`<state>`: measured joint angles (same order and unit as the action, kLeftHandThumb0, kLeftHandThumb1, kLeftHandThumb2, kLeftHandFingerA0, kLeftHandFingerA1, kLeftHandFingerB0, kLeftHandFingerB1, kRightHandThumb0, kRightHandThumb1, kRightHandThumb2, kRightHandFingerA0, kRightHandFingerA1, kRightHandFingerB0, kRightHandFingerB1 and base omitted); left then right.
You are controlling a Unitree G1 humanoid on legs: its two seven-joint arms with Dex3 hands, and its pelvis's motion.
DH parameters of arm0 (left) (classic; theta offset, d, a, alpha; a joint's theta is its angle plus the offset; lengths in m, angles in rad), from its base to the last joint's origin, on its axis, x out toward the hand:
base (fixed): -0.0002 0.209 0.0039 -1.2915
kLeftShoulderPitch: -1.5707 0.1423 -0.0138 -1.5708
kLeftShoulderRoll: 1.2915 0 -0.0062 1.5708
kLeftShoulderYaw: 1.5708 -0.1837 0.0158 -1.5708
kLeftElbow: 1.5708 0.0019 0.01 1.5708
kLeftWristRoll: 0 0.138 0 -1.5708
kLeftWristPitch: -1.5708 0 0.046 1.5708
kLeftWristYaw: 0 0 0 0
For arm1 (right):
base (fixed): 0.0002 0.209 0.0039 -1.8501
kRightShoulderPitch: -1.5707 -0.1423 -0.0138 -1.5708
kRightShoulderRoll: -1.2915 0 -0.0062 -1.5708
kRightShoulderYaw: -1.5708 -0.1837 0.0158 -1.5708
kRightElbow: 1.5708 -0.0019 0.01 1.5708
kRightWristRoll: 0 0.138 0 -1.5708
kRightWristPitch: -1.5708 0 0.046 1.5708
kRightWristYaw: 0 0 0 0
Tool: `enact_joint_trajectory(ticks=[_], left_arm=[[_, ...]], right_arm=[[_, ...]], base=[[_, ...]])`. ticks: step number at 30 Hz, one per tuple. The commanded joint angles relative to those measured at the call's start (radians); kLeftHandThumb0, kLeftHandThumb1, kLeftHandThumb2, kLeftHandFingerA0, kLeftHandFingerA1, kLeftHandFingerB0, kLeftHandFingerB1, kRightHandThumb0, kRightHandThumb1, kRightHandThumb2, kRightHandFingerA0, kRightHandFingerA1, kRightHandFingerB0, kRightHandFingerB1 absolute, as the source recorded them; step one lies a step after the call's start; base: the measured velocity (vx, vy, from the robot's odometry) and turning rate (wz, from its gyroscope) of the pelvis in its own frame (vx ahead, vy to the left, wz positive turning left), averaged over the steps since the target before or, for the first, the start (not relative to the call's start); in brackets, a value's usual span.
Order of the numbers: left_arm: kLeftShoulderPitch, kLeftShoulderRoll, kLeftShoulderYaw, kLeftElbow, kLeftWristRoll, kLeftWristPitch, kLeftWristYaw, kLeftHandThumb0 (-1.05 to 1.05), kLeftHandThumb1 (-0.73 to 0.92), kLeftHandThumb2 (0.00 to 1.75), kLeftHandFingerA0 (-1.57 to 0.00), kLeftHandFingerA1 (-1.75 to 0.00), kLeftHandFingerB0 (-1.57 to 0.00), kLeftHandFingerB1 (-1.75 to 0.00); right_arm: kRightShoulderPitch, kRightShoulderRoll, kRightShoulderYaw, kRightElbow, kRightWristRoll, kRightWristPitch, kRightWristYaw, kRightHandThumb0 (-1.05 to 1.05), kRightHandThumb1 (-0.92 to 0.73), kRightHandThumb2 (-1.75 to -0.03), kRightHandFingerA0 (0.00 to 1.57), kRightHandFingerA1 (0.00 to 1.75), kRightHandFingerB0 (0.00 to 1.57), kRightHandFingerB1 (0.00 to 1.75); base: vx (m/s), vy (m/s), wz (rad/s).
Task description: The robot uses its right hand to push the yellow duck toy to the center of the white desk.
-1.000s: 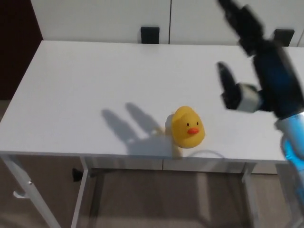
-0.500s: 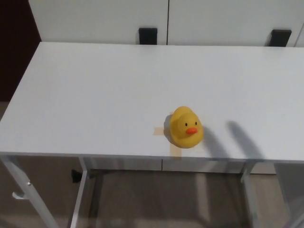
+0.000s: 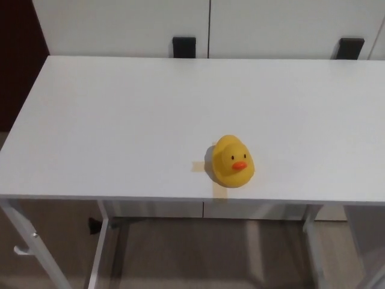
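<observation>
Head view: the yellow duck toy (image 3: 232, 161) sits upright on the white table (image 3: 120, 120), close to the table's near edge and a little right of its middle line, orange beak turned toward the camera. It rests over a cross of pale tape (image 3: 199, 166), whose arms poke out at the duck's left and beneath it toward the edge. Behind the duck the tabletop runs bare to the far edge, where two small black brackets (image 3: 184, 47) stand against the white cabinet fronts (image 3: 120, 24). Below the duck, past the edge, the table's white legs (image 3: 99, 253) and the floor show.

Neither hand appears, so whether the fingers of the left or the right hand are spread or closed is not to be seen.

The duck looks like a hollow, light rubber or soft plastic toy, rounded and smooth, with a flat base. In my judgement it would slide easily on the slick top, but it could tip or spin if pushed high on the head. A push is best laid low on the body, on the side facing the near edge, driving it away from that edge.
</observation>
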<state>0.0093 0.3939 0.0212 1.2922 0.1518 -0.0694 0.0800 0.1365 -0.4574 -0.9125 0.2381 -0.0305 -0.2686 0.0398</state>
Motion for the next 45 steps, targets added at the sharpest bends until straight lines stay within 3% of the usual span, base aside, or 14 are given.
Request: enact_joint_trajectory(ticks=[1,3,5,8,14,16,21,23,24,27,28,33,34,45], left_arm=[[-0.019,0.030,0.009,0.004,0.000,-0.053,-0.007,-0.12,0.55,0.84,-0.93,-0.97,-0.94,-0.99],[-0.018,0.029,0.014,0.006,-0.005,-0.049,-0.005,-0.12,0.55,0.84,-0.93,-0.97,-0.94,-0.99],[-0.020,0.032,0.011,0.007,0.000,-0.043,-0.003,-0.14,0.47,0.99,-0.92,-0.95,-0.96,-1.00],[-0.021,0.036,0.007,0.005,0.003,-0.045,-0.005,-0.14,0.50,1.02,-0.91,-0.95,-0.94,-0.99],[-0.022,0.037,-0.001,0.008,0.012,-0.042,-0.001,-0.13,0.55,0.85,-0.91,-0.92,-0.91,-0.95],[-0.024,0.037,0.000,0.007,0.010,-0.042,-0.003,-0.13,0.49,0.98,-0.92,-0.94,-0.94,-0.98],[-0.025,0.036,0.005,0.006,0.004,-0.046,-0.008,-0.12,0.53,0.86,-0.94,-0.96,-0.92,-0.98],[-0.027,0.035,0.002,0.007,0.007,-0.034,-0.010,-0.14,0.57,0.80,-0.92,-0.91,-0.88,-0.92],[-0.027,0.034,0.002,0.007,0.005,-0.032,-0.012,-0.11,0.52,0.91,-0.94,-0.93,-0.93,-0.97],[-0.026,0.033,0.004,0.006,0.002,-0.034,-0.015,-0.12,0.54,0.86,-0.92,-0.92,-0.92,-0.96],[-0.027,0.032,0.006,0.007,0.001,-0.032,-0.012,-0.19,0.60,0.70,-0.92,-0.92,-0.89,-0.95],[-0.027,0.032,0.003,0.007,0.004,-0.029,-0.010,-0.18,0.59,0.73,-0.91,-0.92,-0.89,-0.95],[-0.024,0.033,-0.001,0.006,0.008,-0.029,-0.011,-0.16,0.57,0.78,-0.91,-0.91,-0.91,-0.96],[-0.036,0.031,0.020,0.003,-0.012,-0.022,-0.020,-0.13,0.55,0.82,-0.89,-0.92,-0.90,-0.95]], right_arm=[[0.056,-0.023,-0.045,0.557,-0.003,-0.173,-0.253,-0.06,-0.58,-0.76,0.80,0.50,0.49,0.44],[0.080,-0.036,0.003,0.627,-0.032,-0.165,-0.229,-0.06,-0.58,-0.76,0.80,0.50,0.49,0.44],[0.091,-0.044,0.063,0.720,-0.045,-0.173,-0.149,0.07,-0.44,-0.99,0.92,0.50,0.56,0.41],[0.096,-0.044,0.108,0.780,-0.043,-0.164,-0.064,0.09,-0.48,-1.00,0.89,0.53,0.52,0.41],[0.098,-0.060,0.182,0.843,-0.013,-0.118,0.082,-0.04,-0.50,-1.01,0.85,0.54,0.49,0.44],[0.095,-0.071,0.192,0.844,-0.010,-0.110,0.088,-0.06,-0.53,-0.99,0.83,0.55,0.52,0.47],[0.082,-0.101,0.225,0.881,0.011,-0.106,0.082,0.00,-0.49,-1.07,0.84,0.54,0.57,0.49],[0.087,-0.119,0.267,0.912,-0.005,-0.099,0.076,-0.08,-0.51,-0.97,0.84,0.58,0.53,0.51],[0.093,-0.128,0.291,0.917,-0.022,-0.096,0.070,-0.05,-0.53,-0.89,0.85,0.56,0.53,0.48],[0.104,-0.141,0.329,0.922,-0.026,-0.096,0.069,-0.06,-0.52,-0.86,0.81,0.58,0.51,0.50],[0.100,-0.143,0.333,0.929,-0.008,-0.104,0.076,-0.03,-0.50,-0.91,0.81,0.56,0.57,0.52],[0.090,-0.149,0.347,0.949,0.020,-0.117,0.081,-0.02,-0.49,-0.95,0.82,0.54,0.59,0.50],[0.087,-0.149,0.352,0.948,0.026,-0.111,0.080,0.06,-0.48,-1.05,0.86,0.54,0.68,0.53],[0.045,-0.151,0.370,0.950,0.068,-0.079,0.105,0.04,-0.49,-1.04,0.84,0.54,0.72,0.55]], base=[[0.00,0.000,0.00],[0.00,0.000,0.00],[0.00,0.000,0.00],[0.00,0.000,0.00],[0.00,0.000,0.00],[0.00,0.000,0.00],[0.00,0.000,0.00],[0.00,0.000,0.00],[0.00,0.000,0.00],[0.00,0.000,0.00],[0.00,0.000,0.00],[0.00,0.000,0.00],[0.00,0.000,0.00],[0.00,0.000,0.00]])
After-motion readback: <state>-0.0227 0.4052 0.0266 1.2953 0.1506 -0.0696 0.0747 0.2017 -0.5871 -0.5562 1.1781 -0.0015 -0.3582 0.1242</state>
